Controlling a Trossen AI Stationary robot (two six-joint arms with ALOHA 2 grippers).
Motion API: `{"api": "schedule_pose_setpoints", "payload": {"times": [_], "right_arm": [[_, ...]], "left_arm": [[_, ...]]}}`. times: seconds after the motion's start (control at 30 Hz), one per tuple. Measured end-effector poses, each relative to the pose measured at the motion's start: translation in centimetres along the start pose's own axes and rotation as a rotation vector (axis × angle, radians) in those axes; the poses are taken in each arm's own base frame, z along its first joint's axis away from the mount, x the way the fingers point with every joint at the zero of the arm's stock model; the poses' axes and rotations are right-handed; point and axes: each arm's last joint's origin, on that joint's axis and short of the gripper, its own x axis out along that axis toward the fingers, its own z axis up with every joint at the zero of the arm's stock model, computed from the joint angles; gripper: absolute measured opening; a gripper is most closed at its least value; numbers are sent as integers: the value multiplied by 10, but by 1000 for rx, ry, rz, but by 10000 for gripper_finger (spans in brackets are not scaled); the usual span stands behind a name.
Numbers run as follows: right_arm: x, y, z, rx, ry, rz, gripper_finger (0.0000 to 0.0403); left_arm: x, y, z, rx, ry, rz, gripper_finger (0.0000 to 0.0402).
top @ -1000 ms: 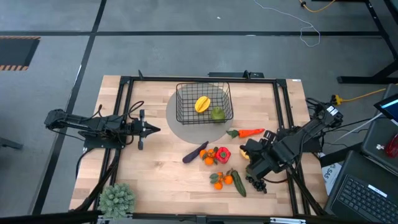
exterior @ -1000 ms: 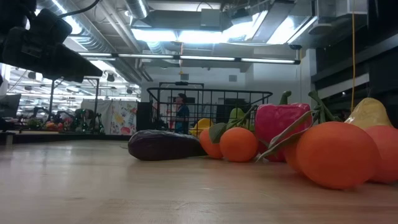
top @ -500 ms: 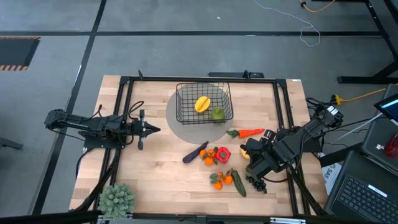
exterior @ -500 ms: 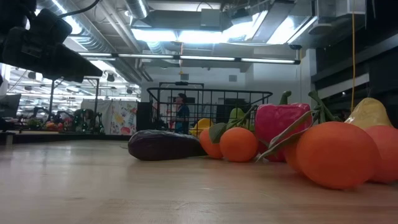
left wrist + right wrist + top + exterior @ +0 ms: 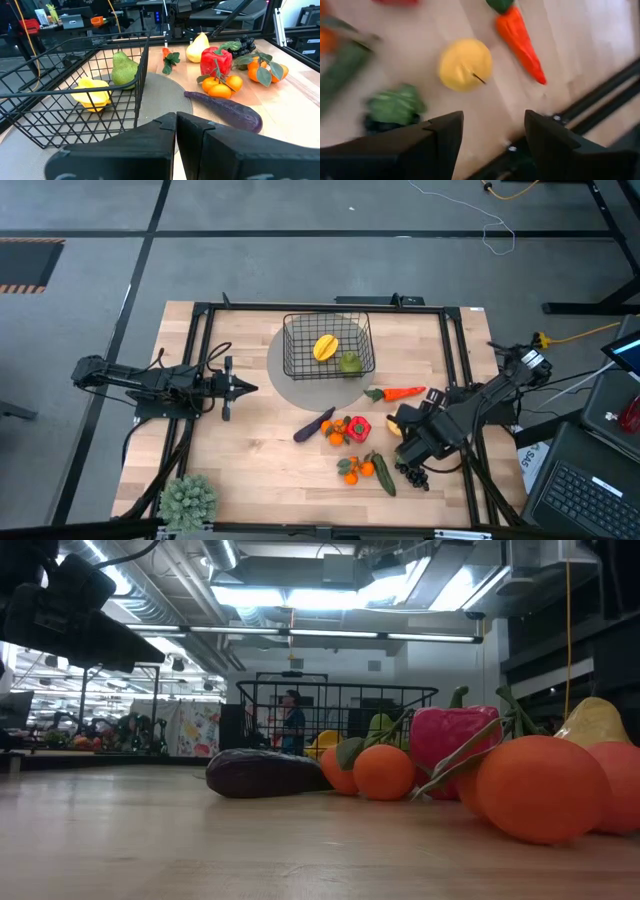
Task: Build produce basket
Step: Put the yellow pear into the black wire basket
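My right gripper [image 5: 490,135] hangs over the right side of the table, fingers spread with nothing between them. Just beyond them lies a yellow fruit [image 5: 465,65], round from above with a thin stem poking out of it; the left wrist view shows it pear-shaped, standing by the carrot [image 5: 520,42]. It sits nearly in line with the gap between my fingers, slightly off to one side, and apart from them. The carrot lies just beside it, not touching. The grapes [image 5: 392,107] under their green leaf lie near my other finger.

I judge these toy pieces to be light, hollow and smooth, so the fruit could squirt out of a pinch made too high or too low on its curve. I would take it across its widest part, fingers clear of the stem, and close gently. The carrot is stiffer and longer, best taken across its middle. The grapes look lumpy and easier to hold.

The basket [image 5: 328,346] stands at the far middle of the table on a grey mat [image 5: 290,380], well apart from my right gripper. It already holds a starfruit [image 5: 325,346] and a green fruit [image 5: 350,362]. The eggplant [image 5: 313,425], pepper [image 5: 359,428], oranges [image 5: 355,470] and cucumber [image 5: 384,476] lie loose between basket and gripper.

My left gripper [image 5: 248,388] waits at the left, fingers pressed together, empty, pointing toward the basket.
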Motion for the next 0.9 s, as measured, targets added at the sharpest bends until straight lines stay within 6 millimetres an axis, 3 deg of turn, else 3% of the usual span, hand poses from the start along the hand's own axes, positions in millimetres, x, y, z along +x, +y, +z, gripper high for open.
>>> {"api": "schedule_pose_setpoints", "payload": {"times": [0.13,0.33,0.9], "right_arm": [[22,0,-8,-106,55,-66,200],[42,8,-10,-173,39,-31,200],[43,14,-3,-314,-90,-13,200]], "left_arm": [[0,0,0,0,0,0,4],[0,0,0,0,0,1,4],[0,0,0,0,0,0,4]]}}
